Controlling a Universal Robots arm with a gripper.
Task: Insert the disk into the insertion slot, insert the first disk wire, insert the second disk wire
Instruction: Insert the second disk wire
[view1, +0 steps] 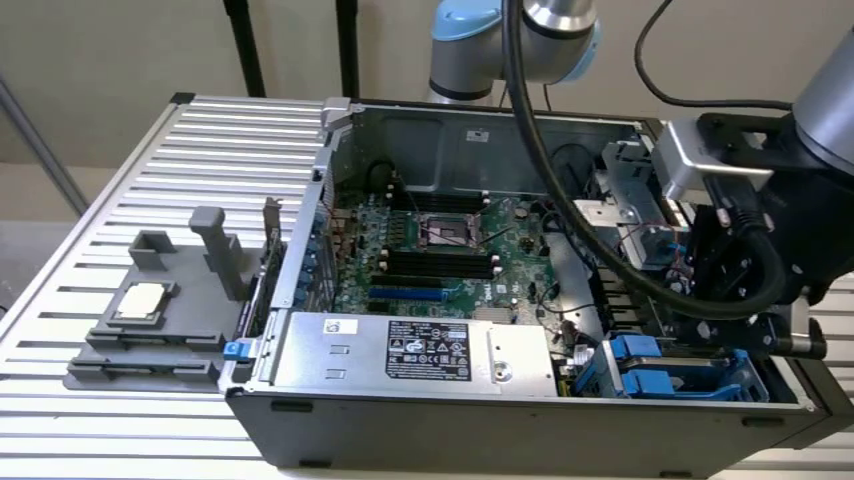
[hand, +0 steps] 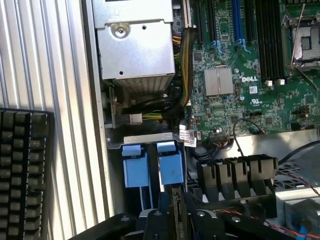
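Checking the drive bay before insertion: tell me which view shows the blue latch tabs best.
The wrist view: both blue latch tabs face the camera side by side. In the exterior view, they sit at the case's corner, partly behind the arm's cables.

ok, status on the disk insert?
Hand low over insertion slot, gripping a dark edge-on part. Blue latch tabs just ahead. Disk label not identifiable. Nothing blocking.

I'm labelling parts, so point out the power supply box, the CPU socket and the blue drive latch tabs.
power supply box (view1: 414, 352), exterior view, its black label.
CPU socket (view1: 447, 232), exterior view, socket centre.
blue latch tabs (hand: 170, 161), wrist view, face of one tab.
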